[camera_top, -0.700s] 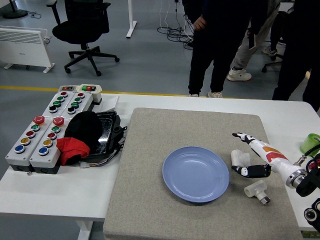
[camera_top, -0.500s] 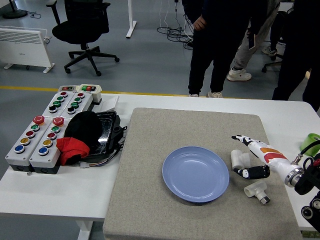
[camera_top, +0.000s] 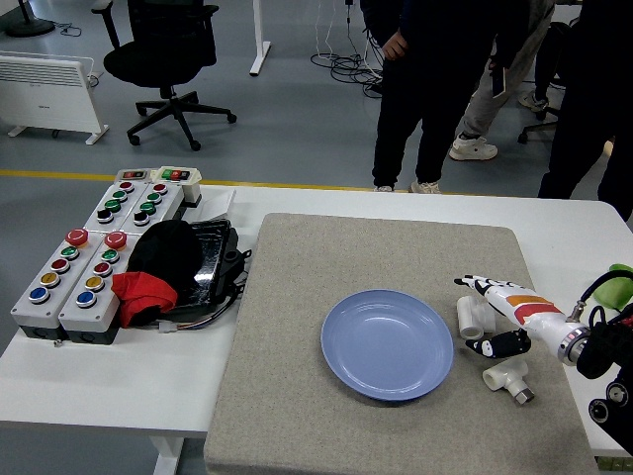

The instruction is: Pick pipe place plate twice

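**Right hand closing in on first pipe**

Since the earlier frame my right hand (camera_top: 492,315) dropped lower around the upper pipe (camera_top: 470,317), fingers spread, gripping nothing. Second pipe (camera_top: 509,377) just below. Plate (camera_top: 387,343) empty. Next: close, lift, carry left.

A mat (camera_top: 376,416) lies on the table (camera_top: 119,381). The plate (camera_top: 387,343) sits on the mat. Two pipe pieces lie right of the plate, one (camera_top: 469,317) behind the other (camera_top: 508,377). Button boxes (camera_top: 74,277) stand at the left, beside a tray (camera_top: 210,262).
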Action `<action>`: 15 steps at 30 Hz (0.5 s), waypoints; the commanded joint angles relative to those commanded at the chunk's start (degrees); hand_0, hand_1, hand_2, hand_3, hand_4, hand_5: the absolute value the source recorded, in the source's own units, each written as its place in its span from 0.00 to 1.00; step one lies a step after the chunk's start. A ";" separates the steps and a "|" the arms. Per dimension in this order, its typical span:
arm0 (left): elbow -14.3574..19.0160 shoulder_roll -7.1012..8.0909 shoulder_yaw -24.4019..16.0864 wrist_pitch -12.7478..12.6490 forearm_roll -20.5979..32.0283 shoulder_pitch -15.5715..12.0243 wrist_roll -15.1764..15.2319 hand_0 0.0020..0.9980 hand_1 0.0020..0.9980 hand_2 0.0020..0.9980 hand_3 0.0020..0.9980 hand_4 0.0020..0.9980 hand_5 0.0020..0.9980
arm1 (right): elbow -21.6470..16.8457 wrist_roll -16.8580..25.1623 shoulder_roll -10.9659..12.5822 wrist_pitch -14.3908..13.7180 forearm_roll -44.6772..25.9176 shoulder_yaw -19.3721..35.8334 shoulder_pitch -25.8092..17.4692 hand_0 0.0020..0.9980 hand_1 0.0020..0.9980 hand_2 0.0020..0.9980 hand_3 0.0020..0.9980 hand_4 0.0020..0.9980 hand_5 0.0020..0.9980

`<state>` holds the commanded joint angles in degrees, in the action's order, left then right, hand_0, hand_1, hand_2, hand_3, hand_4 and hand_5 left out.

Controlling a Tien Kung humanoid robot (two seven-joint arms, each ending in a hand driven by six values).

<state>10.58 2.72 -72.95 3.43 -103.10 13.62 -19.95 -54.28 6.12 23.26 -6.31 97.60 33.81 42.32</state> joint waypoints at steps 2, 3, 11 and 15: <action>0.00 0.01 0.13 -0.03 0.22 -0.01 0.00 0.73 0.74 0.70 0.65 0.41 1.00 | 1.35 0.59 -0.41 -0.57 0.18 -0.77 0.69 1.00 0.92 0.99 0.96 0.81 0.39; 0.01 0.00 0.16 -0.03 0.25 -0.02 -0.01 0.73 0.74 0.70 0.65 0.41 1.00 | 1.94 0.77 -0.59 -0.77 0.20 -1.04 0.95 1.00 0.92 0.99 0.96 0.81 0.39; 0.08 -0.07 0.09 0.08 0.07 -0.26 -0.12 0.73 0.74 0.70 0.65 0.41 1.00 | 5.51 1.81 -1.73 -1.17 0.32 -3.27 2.48 0.84 0.80 0.86 0.88 0.77 0.35; 0.13 -0.14 -0.06 0.13 -0.20 -0.45 -0.22 0.73 0.74 0.70 0.65 0.41 1.00 | 7.00 2.11 -2.38 -0.98 0.13 -4.60 3.12 0.84 0.80 0.86 0.88 0.77 0.35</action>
<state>10.71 2.59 -73.01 3.56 -103.30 13.17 -20.17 -47.28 8.23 20.88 -7.29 97.73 29.22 45.44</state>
